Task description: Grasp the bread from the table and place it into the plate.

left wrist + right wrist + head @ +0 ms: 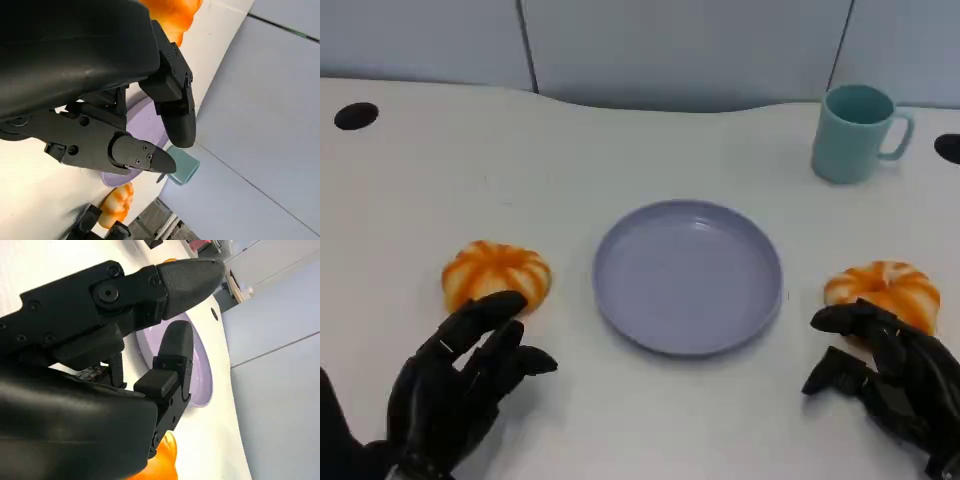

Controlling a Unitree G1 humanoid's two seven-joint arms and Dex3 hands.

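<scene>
Two orange-and-white striped bread rolls lie on the white table, one on each side of a lavender plate [688, 275]. The left bread [496, 274] sits just beyond my left hand [460, 385], whose fingers are only slightly spread and hold nothing; the nearest fingertip is at the roll's front edge. The right bread [884, 290] lies right behind my right hand [888, 372], also only slightly open, with its fingers [850, 320] in front of the roll. In the left wrist view the left bread [175, 15], the plate [145, 132] and the far bread [116, 205] appear. The right wrist view has the plate [200, 375] and the right bread [165, 460].
A teal mug [856, 132] stands at the back right, also visible as the mug [182, 170] past the plate. Two dark round holes [356, 116] mark the table's far corners. A grey-blue wall runs behind the table's curved back edge.
</scene>
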